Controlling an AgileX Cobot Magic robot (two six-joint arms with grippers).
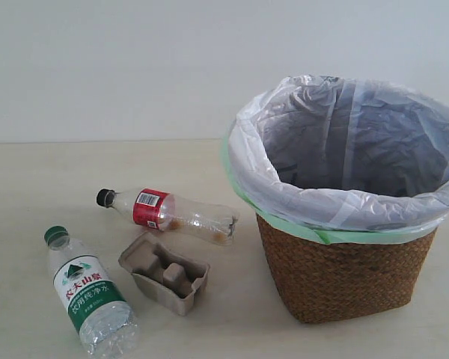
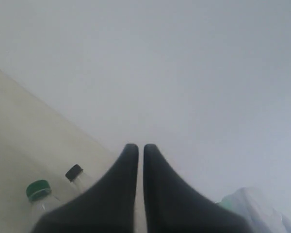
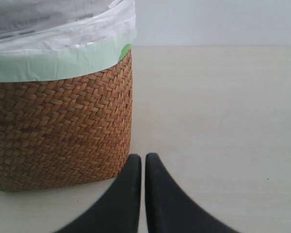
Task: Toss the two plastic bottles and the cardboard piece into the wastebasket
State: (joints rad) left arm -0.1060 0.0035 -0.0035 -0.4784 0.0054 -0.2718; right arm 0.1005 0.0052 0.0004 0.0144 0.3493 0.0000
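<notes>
On the table at the left lies the wider bottle with a green cap and a green-white label. Behind it lies the slimmer bottle with a black cap and a red label. The grey-beige cardboard piece sits between them, open side up. The wicker wastebasket with its white liner stands at the right. Neither gripper shows in the exterior view. My left gripper is shut and empty; past it I see the green cap and the black cap. My right gripper is shut and empty beside the wastebasket.
The pale table runs back to a plain white wall. Bare tabletop lies beside the basket in the right wrist view. A corner of the bag liner shows in the left wrist view.
</notes>
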